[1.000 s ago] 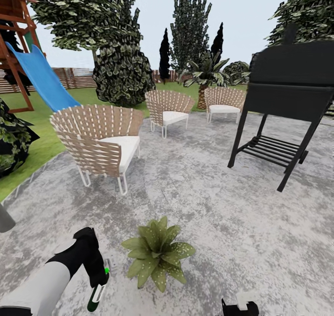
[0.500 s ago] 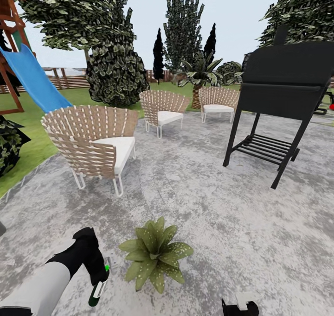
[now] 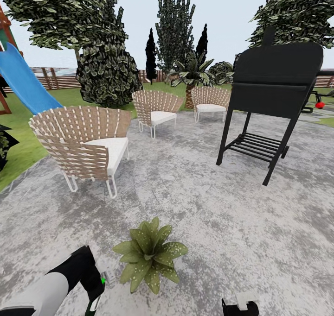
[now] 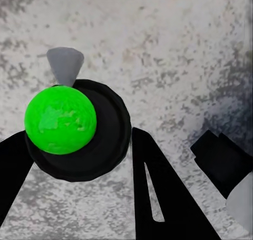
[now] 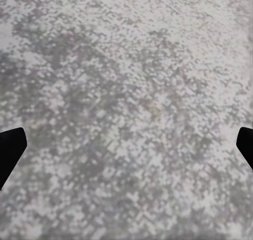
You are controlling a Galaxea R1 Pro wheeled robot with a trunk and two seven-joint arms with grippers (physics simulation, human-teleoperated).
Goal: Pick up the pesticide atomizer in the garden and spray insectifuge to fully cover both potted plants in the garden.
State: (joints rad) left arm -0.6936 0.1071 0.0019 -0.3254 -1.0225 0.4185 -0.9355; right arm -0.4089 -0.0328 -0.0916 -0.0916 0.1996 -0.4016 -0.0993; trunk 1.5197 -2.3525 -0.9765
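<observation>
On the paved patio (image 3: 222,223), potted plant (image 3: 149,254) sits just right of the left gripper (image 3: 95,283), jaws clamped on the pesticide atomizer (image 4: 74,126); right gripper (image 5: 126,145) jaws apart, empty.

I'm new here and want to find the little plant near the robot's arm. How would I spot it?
Start at the grey paved patio with its wicker chairs and black grill. Come toward the robot: the potted plant sits alone on the paving, beside the left gripper. It is a low rosette of pointed, pale-speckled green leaves, far smaller than the dark shrubs behind.
</observation>
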